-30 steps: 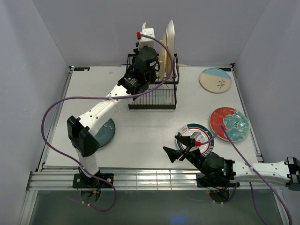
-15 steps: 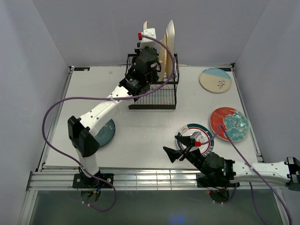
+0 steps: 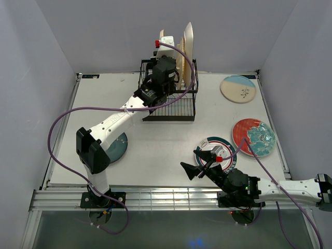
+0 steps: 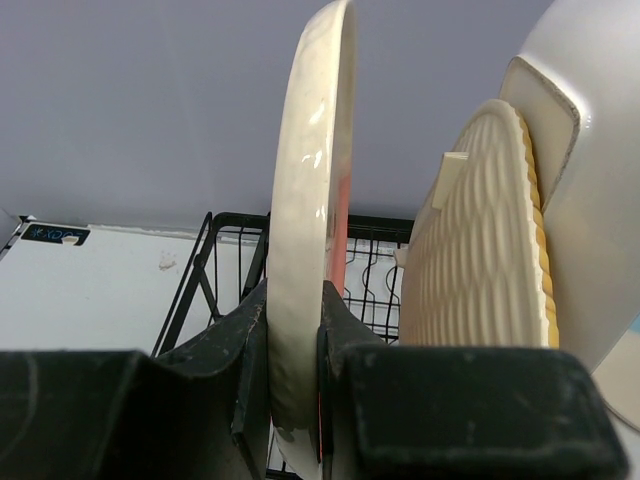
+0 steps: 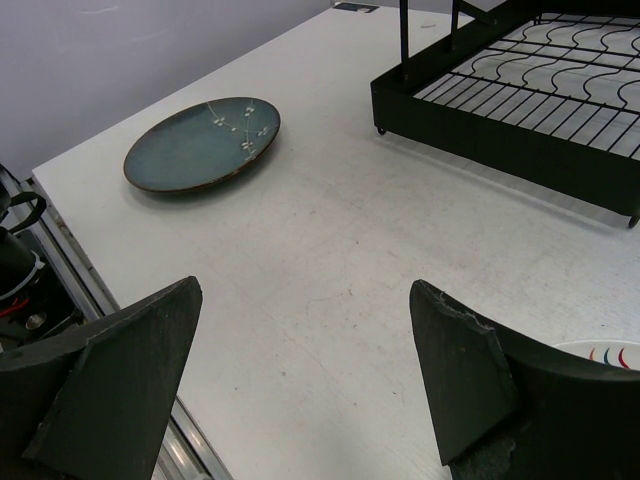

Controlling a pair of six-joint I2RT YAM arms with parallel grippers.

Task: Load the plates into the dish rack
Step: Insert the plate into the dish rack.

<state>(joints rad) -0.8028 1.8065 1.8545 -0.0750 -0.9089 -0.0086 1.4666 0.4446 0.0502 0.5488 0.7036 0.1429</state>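
My left gripper (image 4: 296,330) is shut on the rim of the cream-pink floral plate (image 4: 315,200) and holds it upright on edge over the black wire dish rack (image 3: 171,111). The yellow woven plate (image 4: 470,250) and the white rounded-rectangle plate (image 4: 590,150) stand in the rack just to its right. My right gripper (image 3: 189,159) is open and empty, low over the table near the front edge, beside the white plate with a teal-red rim (image 3: 223,148).
The dark teal plate (image 3: 116,145) lies flat at the front left, partly under my left arm, and shows in the right wrist view (image 5: 203,143). The red-teal floral plate (image 3: 253,137) and the cream-and-blue plate (image 3: 238,88) lie flat on the right. Grey walls close in three sides.
My left gripper has shifted a little to the right and lower with the cream-pink plate, closer to the yellow plate. The right arm has not moved.
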